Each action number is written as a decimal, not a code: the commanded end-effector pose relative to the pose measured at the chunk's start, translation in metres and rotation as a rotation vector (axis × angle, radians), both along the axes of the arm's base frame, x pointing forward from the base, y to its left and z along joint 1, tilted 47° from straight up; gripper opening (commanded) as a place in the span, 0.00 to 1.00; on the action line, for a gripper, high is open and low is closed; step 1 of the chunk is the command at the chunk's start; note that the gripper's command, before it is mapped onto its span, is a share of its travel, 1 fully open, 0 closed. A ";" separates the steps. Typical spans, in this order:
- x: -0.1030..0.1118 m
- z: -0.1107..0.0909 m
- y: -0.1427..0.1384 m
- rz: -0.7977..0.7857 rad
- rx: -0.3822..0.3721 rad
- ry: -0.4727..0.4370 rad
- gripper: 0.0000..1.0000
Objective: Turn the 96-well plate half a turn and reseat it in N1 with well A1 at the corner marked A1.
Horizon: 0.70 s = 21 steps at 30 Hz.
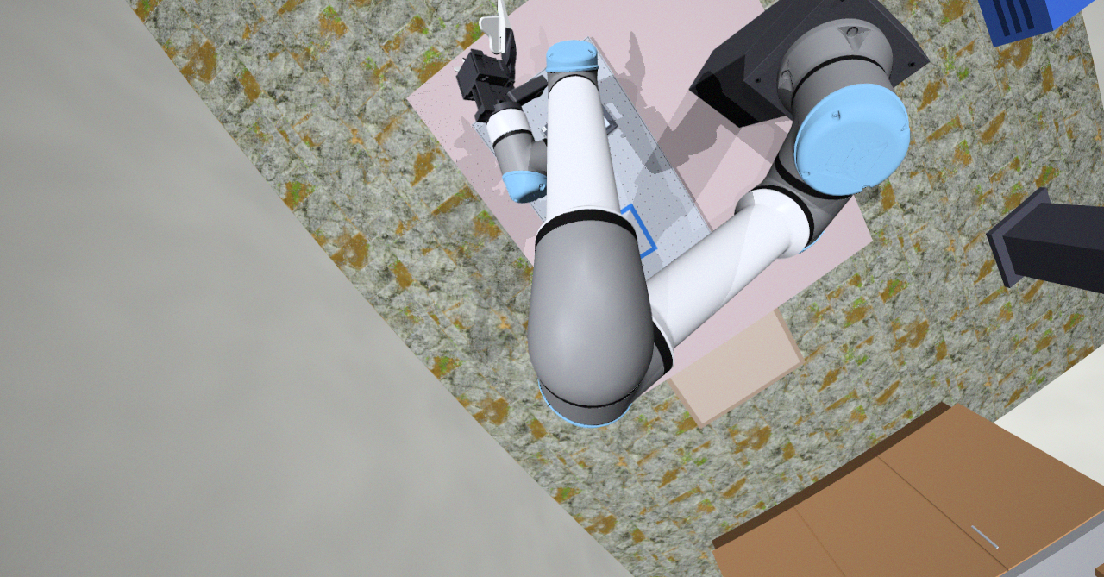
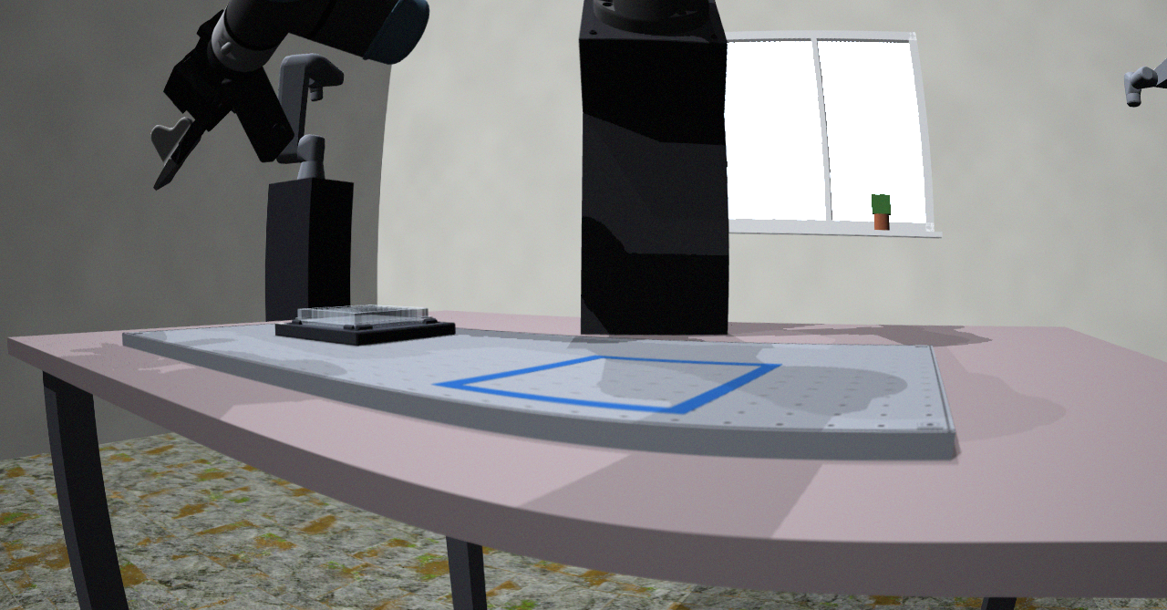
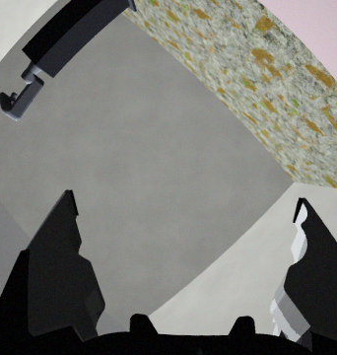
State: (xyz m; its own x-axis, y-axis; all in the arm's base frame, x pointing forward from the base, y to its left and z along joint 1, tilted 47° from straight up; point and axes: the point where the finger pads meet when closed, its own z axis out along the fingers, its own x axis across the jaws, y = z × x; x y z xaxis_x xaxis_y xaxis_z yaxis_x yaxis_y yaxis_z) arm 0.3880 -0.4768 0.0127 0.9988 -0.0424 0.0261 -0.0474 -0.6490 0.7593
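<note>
The clear 96-well plate sits in the black plate nest N1 at the left of the grey perforated board in the exterior view. It looks level there. Its cut corner and the A1 mark cannot be made out. In the top view the arm hides most of the nest and plate. My gripper is open and empty, its jaws wide apart in the wrist view. It is tilted, high above the table and off to one side of the nest. Neither plate nor nest shows in the wrist view.
A blue outlined rectangle is marked on the perforated board. The arm's black pedestal stands behind the board. Another dark pedestal with a grey device on top stands beyond the nest.
</note>
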 end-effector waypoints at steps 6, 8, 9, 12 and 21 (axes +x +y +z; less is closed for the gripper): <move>0.000 0.001 0.000 -0.001 -0.001 -0.001 1.00; 0.000 0.001 0.000 -0.001 -0.001 -0.001 1.00; 0.000 0.001 0.000 -0.001 -0.001 -0.001 1.00; 0.000 0.001 0.000 -0.001 -0.001 -0.001 1.00; -0.003 -0.017 0.010 -0.037 0.075 -0.086 1.00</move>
State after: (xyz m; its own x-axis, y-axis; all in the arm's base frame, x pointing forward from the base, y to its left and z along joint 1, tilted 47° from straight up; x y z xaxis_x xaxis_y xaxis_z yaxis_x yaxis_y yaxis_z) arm 0.3888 -0.4743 0.0084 0.9978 -0.0488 0.0440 -0.0653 -0.6611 0.7474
